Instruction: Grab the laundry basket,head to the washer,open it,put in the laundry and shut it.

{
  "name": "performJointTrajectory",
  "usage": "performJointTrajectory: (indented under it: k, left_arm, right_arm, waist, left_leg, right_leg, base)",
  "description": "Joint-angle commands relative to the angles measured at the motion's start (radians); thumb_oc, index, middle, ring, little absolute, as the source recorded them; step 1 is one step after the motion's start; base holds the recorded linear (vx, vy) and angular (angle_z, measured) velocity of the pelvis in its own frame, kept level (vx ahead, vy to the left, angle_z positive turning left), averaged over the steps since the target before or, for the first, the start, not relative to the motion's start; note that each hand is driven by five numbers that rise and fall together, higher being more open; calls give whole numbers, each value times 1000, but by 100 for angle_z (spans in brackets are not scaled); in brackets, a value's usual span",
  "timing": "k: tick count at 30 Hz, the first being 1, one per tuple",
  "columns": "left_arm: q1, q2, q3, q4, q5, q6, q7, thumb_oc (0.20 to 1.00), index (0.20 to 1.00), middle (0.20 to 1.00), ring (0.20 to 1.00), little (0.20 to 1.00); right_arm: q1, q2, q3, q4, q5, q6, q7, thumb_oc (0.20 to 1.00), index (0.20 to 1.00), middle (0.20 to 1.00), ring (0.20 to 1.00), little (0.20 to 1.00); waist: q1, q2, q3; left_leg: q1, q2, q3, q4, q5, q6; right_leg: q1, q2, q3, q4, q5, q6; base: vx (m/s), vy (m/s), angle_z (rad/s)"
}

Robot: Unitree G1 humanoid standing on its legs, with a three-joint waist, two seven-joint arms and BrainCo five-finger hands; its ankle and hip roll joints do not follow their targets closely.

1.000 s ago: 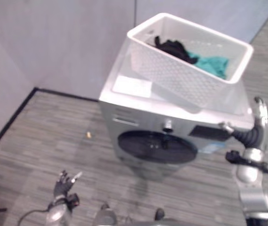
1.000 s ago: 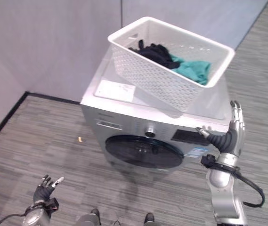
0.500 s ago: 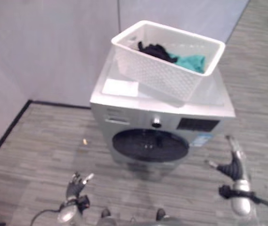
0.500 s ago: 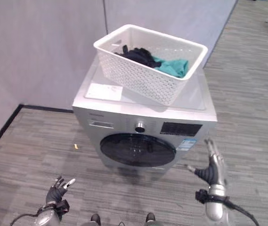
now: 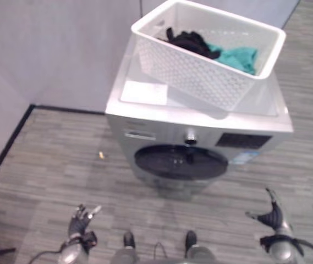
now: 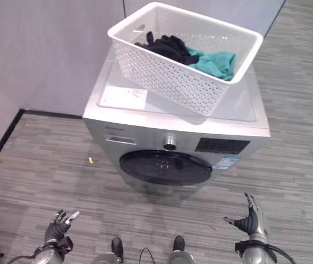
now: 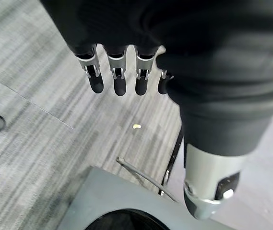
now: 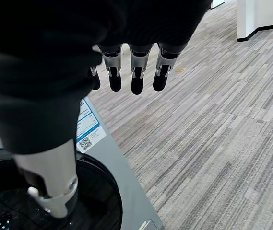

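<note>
A white perforated laundry basket point(image 6: 185, 61) stands on top of the silver washer point(image 6: 162, 137), holding black clothes point(image 6: 167, 48) and a teal garment point(image 6: 220, 62). The washer's round dark door point(image 6: 165, 167) is closed. My left hand point(image 6: 57, 230) hangs low at the lower left, fingers relaxed and empty. My right hand point(image 6: 251, 223) is low at the lower right, in front of the washer's right corner, fingers straight and holding nothing. The right wrist view looks past my right hand point(image 8: 132, 67) at the dark door point(image 8: 26, 201) close by.
Grey walls stand behind and left of the washer. A white sheet point(image 6: 123, 97) lies on the washer's top beside the basket. A small yellow scrap point(image 6: 91, 160) lies on the striped grey floor to the left. Open floor stretches to the right.
My right hand has dropped from beside the washer's top corner to in front of the washer. The view has shifted. The basket stays on the washer.
</note>
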Motion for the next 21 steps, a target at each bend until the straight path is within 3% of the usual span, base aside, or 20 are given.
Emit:
performJointTrajectory:
  k: [1, 12, 21]
  left_arm:
    - [-32, 23, 31, 80, -18, -34, -13, 1000, 1000, 1000, 1000, 1000]
    - [-69, 26, -1, 84, -33, -39, -20, 1000, 1000, 1000, 1000, 1000]
    - [-65, 44, 4, 65, -17, -47, -28, 1000, 1000, 1000, 1000, 1000]
  right_arm:
    - [-77, -54, -76, 42, 57, -22, -58, 1000, 1000, 1000, 1000, 1000]
    - [-173, -61, -36, 75, 106, -41, -76, 1000, 1000, 1000, 1000, 1000]
    - [-216, -101, 8, 85, 86, -64, -55, 1000, 1000, 1000, 1000, 1000]
  waist:
    - [20, 18, -29]
    - [51, 40, -11]
    - [66, 48, 26]
  left_leg:
    - [-64, 41, -23, 56, 4, 35]
    - [-112, 36, -61, 15, 49, 25]
    - [-139, 29, -73, 23, 47, 30]
  right_leg:
    - [-5, -48, -18, 89, -109, 4]
    - [-10, -38, -76, 60, -110, 0]
    - [-48, -47, -79, 97, -121, -2]
  base:
    - [29, -66, 12]
    - [3, -27, 21]
    - [-12, 1, 5]
